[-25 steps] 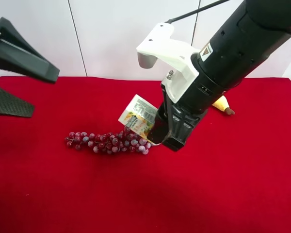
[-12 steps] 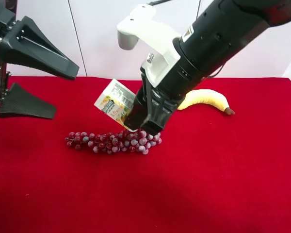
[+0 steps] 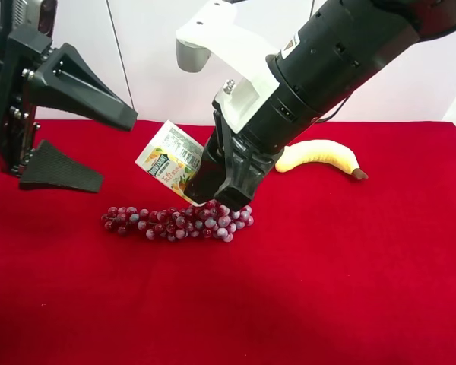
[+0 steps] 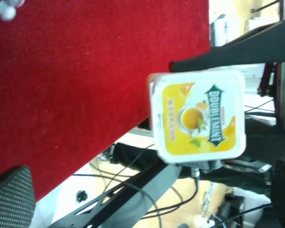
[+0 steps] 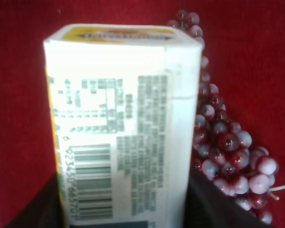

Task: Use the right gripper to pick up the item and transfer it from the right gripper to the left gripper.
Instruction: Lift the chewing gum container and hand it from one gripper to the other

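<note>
From high up, the carton (image 3: 167, 161) is white with green and orange print. It hangs tilted off the red cloth (image 3: 327, 289), clamped in the right gripper (image 3: 210, 199) just above the grapes (image 3: 175, 222). The left gripper (image 3: 115, 152) is to its left, fingers spread wide. A banana (image 3: 319, 156) lies far right, before a white wall (image 3: 159, 53).

The right wrist view shows the carton's barcode side (image 5: 121, 123).

The left wrist view shows its yellow end face (image 4: 197, 116), with cables (image 4: 133, 190) past the cloth's edge.
</note>
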`<action>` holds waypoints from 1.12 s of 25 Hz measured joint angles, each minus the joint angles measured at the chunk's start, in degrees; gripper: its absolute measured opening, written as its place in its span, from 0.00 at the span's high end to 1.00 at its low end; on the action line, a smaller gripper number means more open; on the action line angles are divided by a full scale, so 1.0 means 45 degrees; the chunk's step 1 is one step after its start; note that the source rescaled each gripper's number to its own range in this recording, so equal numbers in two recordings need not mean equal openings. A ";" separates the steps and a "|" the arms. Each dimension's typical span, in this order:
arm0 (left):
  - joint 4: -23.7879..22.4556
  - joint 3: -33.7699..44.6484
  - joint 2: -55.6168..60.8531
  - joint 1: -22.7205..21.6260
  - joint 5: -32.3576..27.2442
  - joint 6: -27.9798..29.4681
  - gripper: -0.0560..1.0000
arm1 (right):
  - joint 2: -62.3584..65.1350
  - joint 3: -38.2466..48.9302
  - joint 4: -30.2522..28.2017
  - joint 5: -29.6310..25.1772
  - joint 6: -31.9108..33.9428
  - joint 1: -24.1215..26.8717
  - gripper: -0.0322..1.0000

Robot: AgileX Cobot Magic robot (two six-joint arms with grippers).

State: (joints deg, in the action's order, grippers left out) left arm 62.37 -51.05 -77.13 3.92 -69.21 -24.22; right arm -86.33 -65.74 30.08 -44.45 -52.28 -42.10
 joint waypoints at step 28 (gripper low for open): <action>0.0353 -0.1403 -0.1722 0.2007 0.1208 0.0084 0.02 | 0.0000 0.0000 0.0119 0.0083 -0.0027 0.0000 0.97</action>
State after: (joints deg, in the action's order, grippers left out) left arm 63.96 -57.36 -84.88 12.94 -63.77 -23.84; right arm -86.33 -65.74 30.61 -44.08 -52.40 -42.10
